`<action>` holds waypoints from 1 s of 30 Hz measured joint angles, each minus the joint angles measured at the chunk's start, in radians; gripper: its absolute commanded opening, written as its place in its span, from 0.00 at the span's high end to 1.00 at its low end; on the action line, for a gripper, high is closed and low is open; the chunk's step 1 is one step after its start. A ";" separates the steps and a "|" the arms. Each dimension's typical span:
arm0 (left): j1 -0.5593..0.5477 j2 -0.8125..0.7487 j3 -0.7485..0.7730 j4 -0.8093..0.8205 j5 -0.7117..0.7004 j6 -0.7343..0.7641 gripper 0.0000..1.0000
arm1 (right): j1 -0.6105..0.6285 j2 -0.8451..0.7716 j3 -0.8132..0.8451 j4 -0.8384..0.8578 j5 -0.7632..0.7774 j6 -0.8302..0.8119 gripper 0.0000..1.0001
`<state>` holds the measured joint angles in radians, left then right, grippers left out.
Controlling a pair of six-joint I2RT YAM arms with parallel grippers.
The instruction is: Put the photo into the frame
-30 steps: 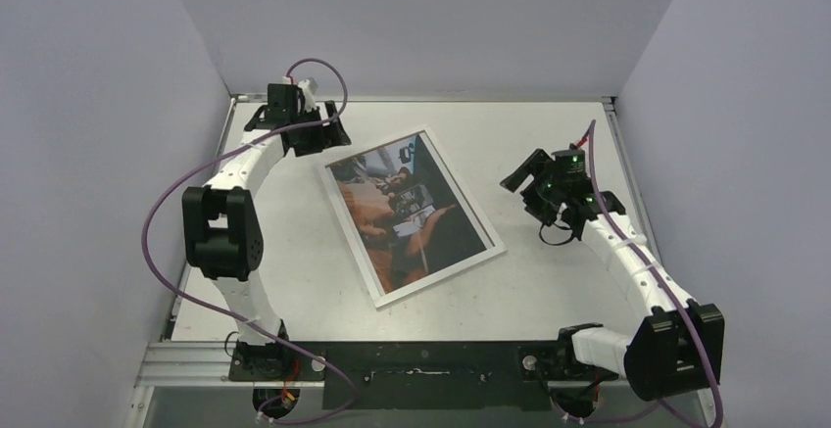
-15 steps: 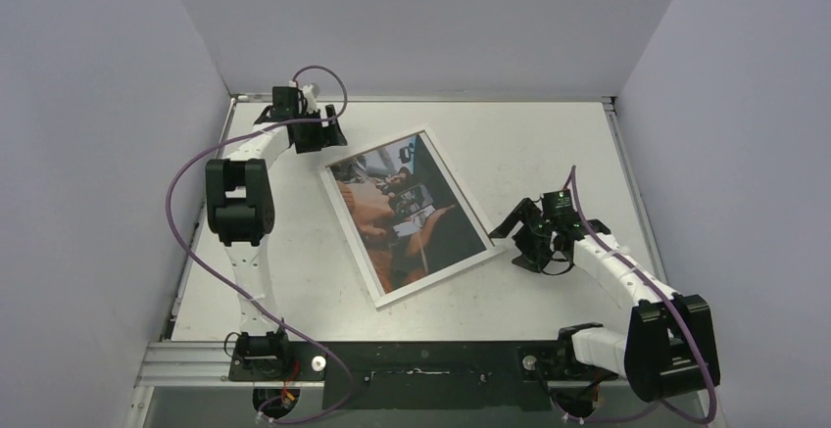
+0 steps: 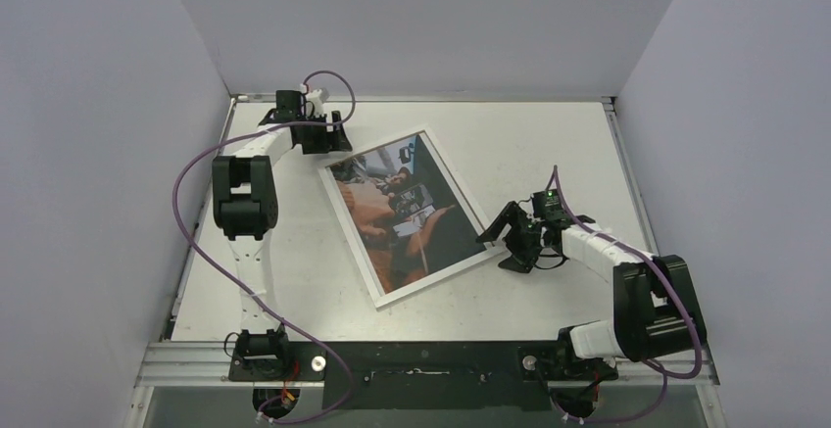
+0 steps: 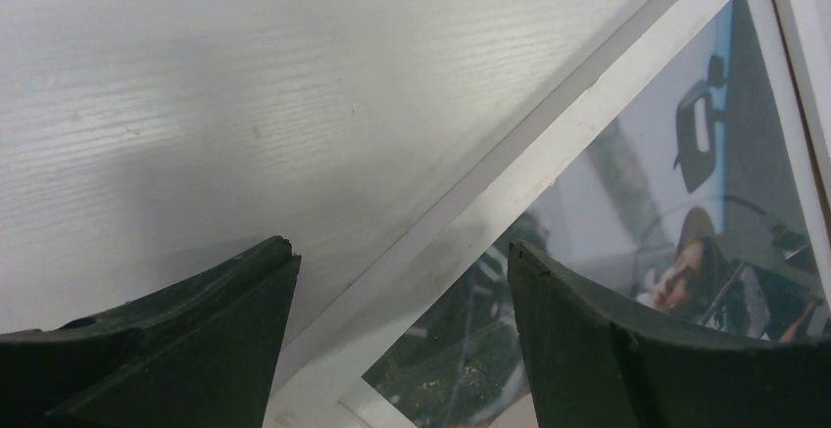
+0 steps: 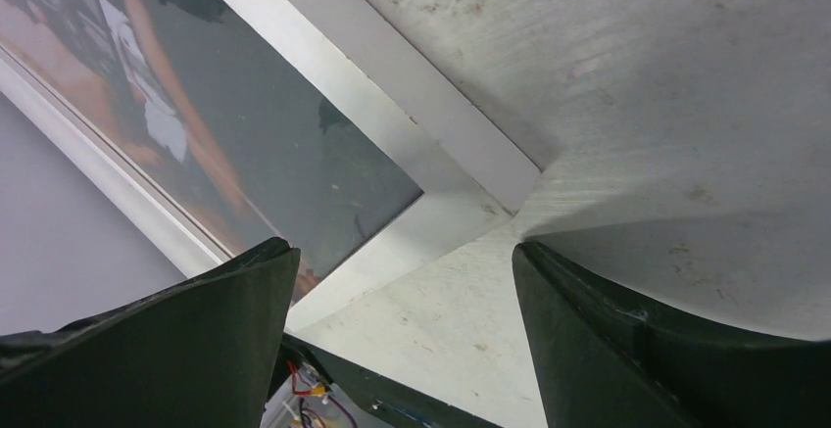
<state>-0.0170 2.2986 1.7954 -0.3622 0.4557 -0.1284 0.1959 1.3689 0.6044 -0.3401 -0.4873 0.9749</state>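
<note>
Right fingers (image 3: 497, 226) partly hide the frame (image 5: 353, 56) corner from above

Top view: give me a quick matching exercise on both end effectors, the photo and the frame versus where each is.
1 left end effector
2 right end effector
3 photo
4 frame

A flat on the table
B inside the white border
C open at the frame's left corner
D open at the frame's right corner

Pairs: 1-C, 2-D, 3-B, 4-A
</note>
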 measured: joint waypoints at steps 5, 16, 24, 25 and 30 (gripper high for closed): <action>0.001 0.000 -0.016 -0.017 0.027 0.042 0.28 | 0.022 0.031 0.032 0.001 0.015 -0.043 0.18; 0.003 -0.050 -0.090 -0.045 0.056 0.092 0.32 | 0.028 0.088 0.112 -0.013 0.093 -0.113 0.17; 0.032 -0.126 -0.190 -0.085 0.046 0.129 0.32 | 0.022 0.159 0.190 -0.013 0.146 -0.171 0.17; 0.037 -0.135 -0.206 -0.087 0.046 0.133 0.32 | 0.019 0.170 0.203 -0.013 0.147 -0.177 0.16; 0.053 -0.208 -0.304 -0.090 0.038 0.121 0.33 | 0.004 0.216 0.259 -0.008 0.163 -0.207 0.16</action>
<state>0.0364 2.0903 1.4914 -0.4519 0.4938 -0.0078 0.1997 1.5848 0.8639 -0.3477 -0.3244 0.7677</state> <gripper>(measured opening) 0.682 0.840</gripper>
